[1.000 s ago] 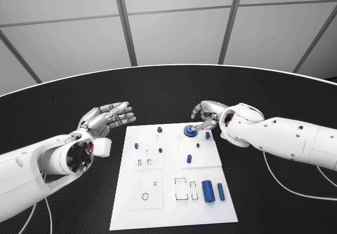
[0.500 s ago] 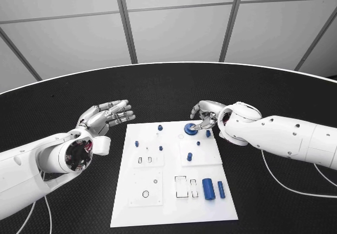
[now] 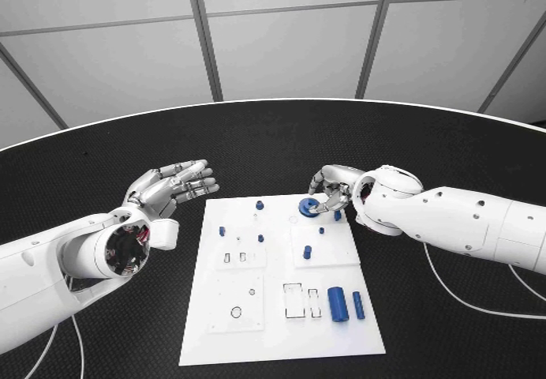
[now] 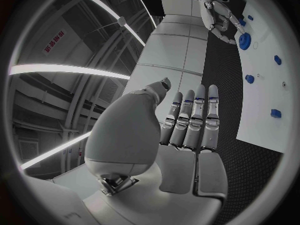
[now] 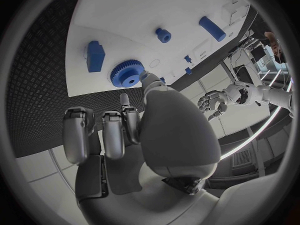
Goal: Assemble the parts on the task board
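The white task board [image 3: 267,332] lies in the middle of the table. A blue gear [image 3: 307,208] sits on its far right part, also seen as the gear [image 5: 127,73]. My right hand [image 3: 330,189] is at the gear. Its thumb [image 5: 147,80] is at the gear's rim, and the other fingers are curled back. My left hand [image 3: 173,188] hovers left of the board's far corner, holding nothing, with its fingers [image 4: 190,120] straight and close together. Small blue pegs [image 3: 259,207] stand on the board's far half.
A thick blue cylinder [image 3: 337,302] and a thinner one [image 3: 358,306] lie near the board's right edge, beside rectangular slots [image 3: 293,302]. A blue block [image 5: 95,56] stands next to the gear. A white cable [image 3: 455,296] runs over the black table at the right.
The whole picture has shifted slightly. Both hands, the gear and the other parts keep their places.
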Controlling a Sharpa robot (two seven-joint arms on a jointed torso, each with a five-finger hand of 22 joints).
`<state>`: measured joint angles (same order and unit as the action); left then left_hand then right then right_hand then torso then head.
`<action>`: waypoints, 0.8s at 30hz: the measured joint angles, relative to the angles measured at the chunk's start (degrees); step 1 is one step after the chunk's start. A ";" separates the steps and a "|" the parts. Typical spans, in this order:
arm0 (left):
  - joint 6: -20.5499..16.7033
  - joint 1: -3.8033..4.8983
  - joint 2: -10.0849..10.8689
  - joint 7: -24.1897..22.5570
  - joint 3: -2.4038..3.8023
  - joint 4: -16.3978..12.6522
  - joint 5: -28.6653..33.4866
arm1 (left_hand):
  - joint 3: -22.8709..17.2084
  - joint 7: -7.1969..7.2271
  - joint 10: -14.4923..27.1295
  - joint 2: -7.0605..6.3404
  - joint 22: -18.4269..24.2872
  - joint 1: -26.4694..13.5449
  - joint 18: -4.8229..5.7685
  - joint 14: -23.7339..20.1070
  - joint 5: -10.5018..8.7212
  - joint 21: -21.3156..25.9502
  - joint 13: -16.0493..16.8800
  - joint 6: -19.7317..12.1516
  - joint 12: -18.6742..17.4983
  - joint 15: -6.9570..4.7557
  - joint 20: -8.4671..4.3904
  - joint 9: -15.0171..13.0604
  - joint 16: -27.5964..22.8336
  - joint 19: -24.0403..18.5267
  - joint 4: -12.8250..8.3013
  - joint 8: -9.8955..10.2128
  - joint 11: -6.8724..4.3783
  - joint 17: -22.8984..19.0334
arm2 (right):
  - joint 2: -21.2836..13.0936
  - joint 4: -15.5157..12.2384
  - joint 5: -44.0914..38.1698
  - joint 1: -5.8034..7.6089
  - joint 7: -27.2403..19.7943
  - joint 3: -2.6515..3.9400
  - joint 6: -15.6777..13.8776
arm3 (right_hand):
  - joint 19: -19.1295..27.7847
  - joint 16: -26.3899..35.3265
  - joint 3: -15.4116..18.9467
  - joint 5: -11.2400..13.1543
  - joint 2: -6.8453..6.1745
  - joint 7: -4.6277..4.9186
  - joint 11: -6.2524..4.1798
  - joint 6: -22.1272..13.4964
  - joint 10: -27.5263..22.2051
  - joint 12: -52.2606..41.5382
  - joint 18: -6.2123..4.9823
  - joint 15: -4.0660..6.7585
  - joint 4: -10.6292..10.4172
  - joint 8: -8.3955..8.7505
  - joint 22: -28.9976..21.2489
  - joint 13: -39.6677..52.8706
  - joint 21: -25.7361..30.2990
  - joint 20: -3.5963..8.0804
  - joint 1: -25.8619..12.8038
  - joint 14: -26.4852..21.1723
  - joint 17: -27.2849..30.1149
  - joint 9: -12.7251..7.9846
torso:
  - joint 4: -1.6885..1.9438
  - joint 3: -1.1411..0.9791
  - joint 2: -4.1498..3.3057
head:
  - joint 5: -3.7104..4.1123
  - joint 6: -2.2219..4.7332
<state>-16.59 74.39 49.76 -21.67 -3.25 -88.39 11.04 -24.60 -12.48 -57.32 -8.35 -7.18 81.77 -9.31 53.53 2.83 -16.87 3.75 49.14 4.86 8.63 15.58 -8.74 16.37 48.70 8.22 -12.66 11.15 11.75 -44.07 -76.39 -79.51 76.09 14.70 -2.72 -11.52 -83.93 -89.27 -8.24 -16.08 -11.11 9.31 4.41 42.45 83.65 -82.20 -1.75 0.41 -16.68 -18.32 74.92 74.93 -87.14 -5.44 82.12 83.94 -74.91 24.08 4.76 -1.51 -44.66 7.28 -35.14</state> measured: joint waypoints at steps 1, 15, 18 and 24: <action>0.00 0.00 0.00 0.00 0.00 0.00 -0.01 | 0.00 0.00 0.00 0.00 0.01 0.00 0.00 0.00 0.00 0.00 0.00 0.00 0.00 0.00 0.00 0.00 0.00 0.00 0.00 0.00 0.00 0.00 | 0.04 0.04 0.00 0.00 0.01 -0.02 0.07 | 0.00 0.00 0.00 0.00 0.00 0.00 0.00 0.00 0.00 -0.10 0.00 0.00 0.00 0.00 0.00 0.00 0.00 0.00 0.00 0.00 0.00 0.00 | 0.01 -0.01 0.00 | 0.00 -0.01; -0.03 0.00 -0.02 0.01 0.00 -0.02 -0.07 | 0.00 0.00 0.00 0.00 0.01 0.00 0.00 0.00 0.00 0.00 0.00 0.00 0.00 0.00 0.00 -0.01 0.00 0.00 0.00 0.00 0.00 -0.01 | 0.96 0.84 0.00 -0.08 0.12 -0.56 0.63 | 0.00 0.00 -0.61 0.00 0.47 0.00 0.00 0.00 0.00 -0.84 0.00 0.00 0.35 -0.50 0.00 -0.01 -0.27 0.00 0.92 0.00 0.01 -0.05 | -0.03 -0.04 0.01 | 0.01 -0.12; -0.02 0.00 -0.06 0.01 0.00 0.01 -0.07 | 0.00 0.00 0.00 0.00 0.01 0.00 0.00 0.00 0.00 0.00 0.00 0.00 0.00 0.00 0.00 -0.01 0.00 0.00 0.00 0.00 0.00 -0.01 | 1.10 0.98 0.00 -0.11 0.07 -0.71 0.84 | 0.00 0.00 -0.76 0.00 0.53 0.00 0.00 0.00 0.00 -1.06 0.00 0.00 0.42 -0.50 -0.01 -0.01 -0.27 0.00 0.98 0.00 0.01 -0.05 | -0.05 -0.04 0.01 | 0.01 -0.14; 0.00 0.00 -0.09 0.01 0.00 0.06 -0.07 | 0.00 0.00 0.00 0.00 0.00 0.00 0.00 0.00 0.00 0.00 0.00 0.00 0.00 0.00 0.00 -0.01 0.00 0.00 0.00 0.00 0.00 -0.01 | 1.31 1.25 0.00 -0.16 0.03 -0.93 0.99 | 0.00 0.00 -1.28 0.00 0.53 0.01 0.00 0.66 0.00 -1.06 0.00 0.00 0.31 -0.78 -0.01 -0.01 -0.27 0.00 0.97 0.00 0.01 -0.04 | -0.07 -0.04 0.01 | 0.01 -0.25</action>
<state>-16.59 74.39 49.67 -21.65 -3.25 -88.33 10.96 -24.60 -12.48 -57.32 -8.35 -7.18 81.77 -9.31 53.53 2.83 -16.87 3.75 49.14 4.86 8.63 15.58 -8.75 16.37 48.70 8.22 -12.66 11.15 11.74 -42.76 -75.14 -79.51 75.93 14.73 -3.65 -10.53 -83.93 -89.27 -9.52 -16.08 -10.58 9.31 4.40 43.11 83.65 -83.26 -1.75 0.41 -16.37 -19.10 74.92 74.92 -87.41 -5.44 83.10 83.94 -74.90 24.04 4.70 -1.55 -44.66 7.29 -35.39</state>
